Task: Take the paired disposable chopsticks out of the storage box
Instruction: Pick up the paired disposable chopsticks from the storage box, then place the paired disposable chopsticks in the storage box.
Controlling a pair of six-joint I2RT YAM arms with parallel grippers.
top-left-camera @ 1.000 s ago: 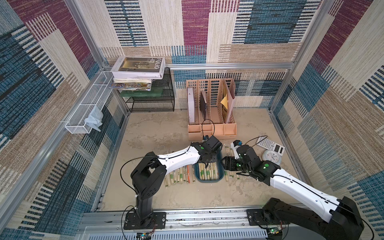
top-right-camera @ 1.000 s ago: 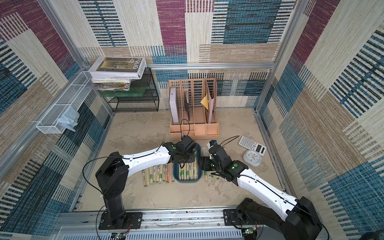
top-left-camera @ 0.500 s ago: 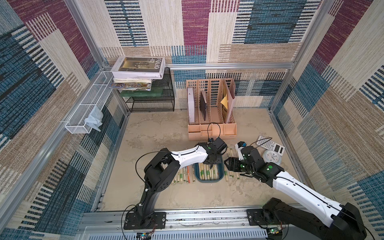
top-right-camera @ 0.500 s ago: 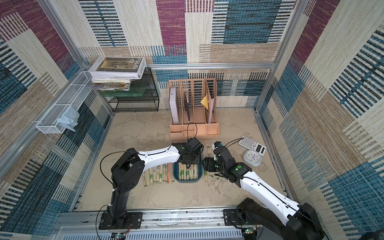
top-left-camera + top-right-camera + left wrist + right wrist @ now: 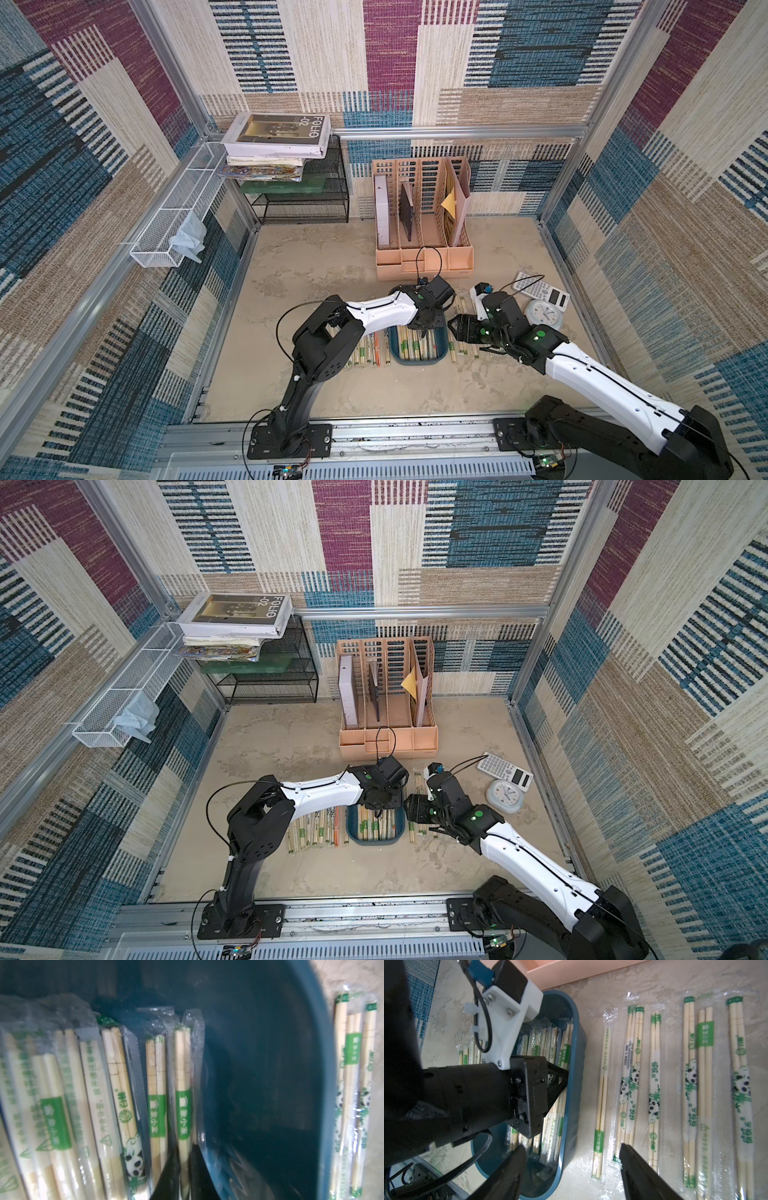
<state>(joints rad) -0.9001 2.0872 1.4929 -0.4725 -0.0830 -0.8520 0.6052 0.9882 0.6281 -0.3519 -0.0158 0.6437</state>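
The left gripper (image 5: 184,1153) is reaching down into the shallow dark teal-blue plastic storage box (image 5: 417,362). Its jaws are pinching one wrapped pair at the outer edge of the paired disposable chopsticks (image 5: 158,1105), pale bamboo sticks in clear wrappers with green bands and panda prints, which are lying lengthwise in the box. Between that pair and the box's curved wall, a bare strip of box floor is showing in the left wrist view. The right gripper (image 5: 572,1147) is hovering with its jaws standing wide apart, one finger above the box's inside and the other above the loose wrapped pairs (image 5: 654,1084) lying in a row just beside the right rim. More loose pairs (image 5: 370,351) are lying against the left rim, partly under the left arm. The mottled beige tabletop (image 5: 324,270) is lying open toward the left and far side, and a bare strip is running between the box and the near aluminium rail (image 5: 415,434). A peach slotted file organizer (image 5: 424,259) is standing close behind the box. A grey calculator (image 5: 540,291) and a round pale clock (image 5: 542,314) are sitting to the right. A black mesh rack (image 5: 303,205) bearing stacked books (image 5: 278,139) is filling the far left corner beside a white wire basket (image 5: 183,212), and woven patchwork walls (image 5: 665,208) are closing in all around.
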